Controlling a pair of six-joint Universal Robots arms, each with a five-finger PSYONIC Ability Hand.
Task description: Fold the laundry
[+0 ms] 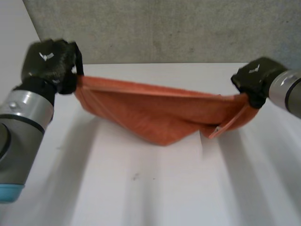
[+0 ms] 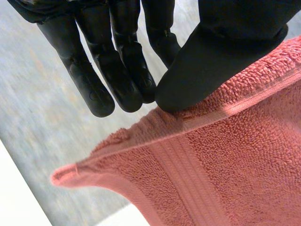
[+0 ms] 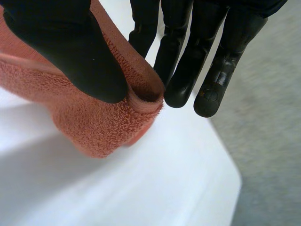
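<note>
Pinching one top corner of the orange terry towel, the left hand is raised above the table's far left corner. In its wrist view the thumb presses the hemmed edge against nearly straight fingers, so the hold is a shallow pinch at the very border, not a wrap.

From there the towel spans the far edge of the table as a sagging sling. Its top edge is taut, and its belly droops to a blunt point near the table's middle; whether that point touches the surface I cannot tell.

At the far right edge the right hand has the opposite corner. Its thumb pins a rolled lip of cloth against straight fingers, and a loose flap dangles just below.

The main risk, as I judge it, is a corner slipping. Both pinches sit close to the hem, the pile is thick and springy, and any further pull apart could drag the cloth out from under a thumb. The rolled right corner could also set a crooked fold if it is laid down as it is.

The fabric is looped cotton pile, matte and plush. A flat woven band runs beside the stitched hem, and the cloth drapes in soft diagonal creases
</note>
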